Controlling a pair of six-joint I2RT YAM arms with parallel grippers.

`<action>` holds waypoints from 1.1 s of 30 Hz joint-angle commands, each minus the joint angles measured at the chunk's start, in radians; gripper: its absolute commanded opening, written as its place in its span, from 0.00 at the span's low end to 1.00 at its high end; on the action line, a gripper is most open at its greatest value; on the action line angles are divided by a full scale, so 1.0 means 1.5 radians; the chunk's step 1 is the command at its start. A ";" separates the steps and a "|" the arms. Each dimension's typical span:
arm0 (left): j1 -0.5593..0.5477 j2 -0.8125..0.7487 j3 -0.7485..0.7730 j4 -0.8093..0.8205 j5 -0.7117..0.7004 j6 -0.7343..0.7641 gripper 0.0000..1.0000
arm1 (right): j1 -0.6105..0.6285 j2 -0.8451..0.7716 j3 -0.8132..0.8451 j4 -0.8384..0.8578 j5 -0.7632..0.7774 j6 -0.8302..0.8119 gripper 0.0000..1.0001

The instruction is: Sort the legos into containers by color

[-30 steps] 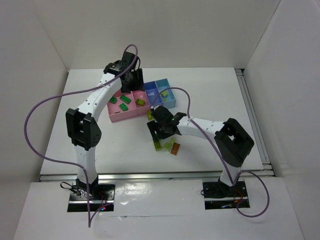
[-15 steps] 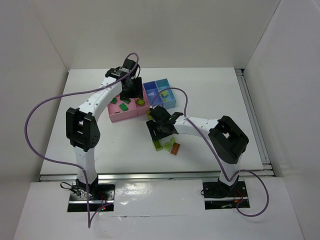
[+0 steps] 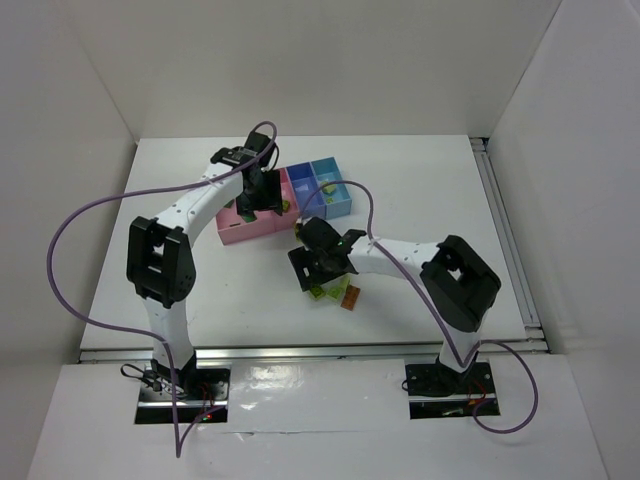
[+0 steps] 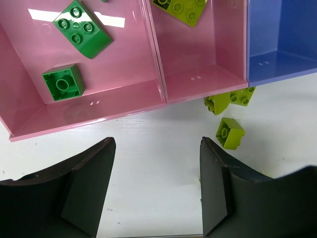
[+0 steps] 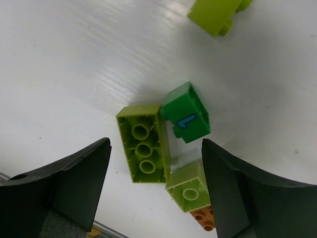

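Observation:
The containers are a joined row: two pink bins (image 3: 238, 234), a darker blue bin (image 3: 300, 178) and a light blue bin (image 3: 330, 170). In the left wrist view the left pink bin (image 4: 29, 126) holds three dark green legos (image 4: 81, 29). The other pink bin (image 4: 198, 74) holds a yellow-green one (image 4: 179, 7). My left gripper (image 4: 157, 148) hangs open over bare table just in front of them. My right gripper (image 5: 155, 144) is open, its fingers straddling an upturned yellow-green brick (image 5: 143, 148), a dark green brick (image 5: 187, 113), a small yellow-green one (image 5: 188, 188) and an orange one (image 5: 204, 218).
Two yellow-green bricks (image 4: 230, 132) lie on the table in front of the blue bin (image 4: 282, 64). Another yellow-green brick (image 5: 218, 12) lies beyond the right gripper's pile. White walls enclose the table on three sides. A purple cable loops from each arm.
My left gripper has come back from over the bins to their near edge. My right gripper has shifted slightly nearer and leftward over the loose pile, its jaws narrowing and widening again.

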 commanded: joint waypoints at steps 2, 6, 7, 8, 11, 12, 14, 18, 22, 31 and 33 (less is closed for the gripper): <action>0.004 -0.031 0.007 0.010 0.003 -0.002 0.73 | 0.029 -0.025 -0.004 0.003 -0.017 -0.017 0.79; 0.004 -0.031 -0.001 0.010 0.003 -0.002 0.73 | 0.036 -0.002 0.003 0.003 -0.025 -0.017 0.70; 0.004 -0.031 -0.007 0.010 -0.004 -0.002 0.73 | 0.036 0.008 0.009 0.003 -0.025 -0.017 0.69; 0.004 -0.031 -0.008 0.010 -0.004 -0.002 0.73 | 0.036 0.009 0.009 0.003 -0.025 -0.017 0.67; 0.004 -0.031 -0.008 0.010 -0.004 -0.002 0.73 | 0.036 0.023 0.017 0.003 -0.017 -0.017 0.58; 0.004 -0.031 -0.008 0.010 -0.004 -0.002 0.73 | 0.036 0.023 0.024 0.003 -0.017 -0.017 0.56; 0.004 -0.038 -0.008 0.010 -0.004 -0.002 0.73 | 0.036 0.023 0.024 -0.004 -0.009 -0.017 0.55; 0.017 -0.044 -0.008 0.010 0.003 -0.008 0.73 | 0.036 0.029 0.031 -0.010 -0.002 -0.023 0.43; 0.058 -0.058 -0.008 0.010 0.003 -0.008 0.73 | 0.036 -0.009 0.039 -0.016 0.011 -0.037 0.33; 0.180 -0.120 -0.094 0.032 0.034 -0.014 0.73 | -0.004 0.003 0.231 -0.003 0.082 -0.063 0.33; 0.192 -0.139 -0.115 0.047 0.042 -0.014 0.77 | -0.024 0.041 0.275 0.006 0.082 -0.063 0.33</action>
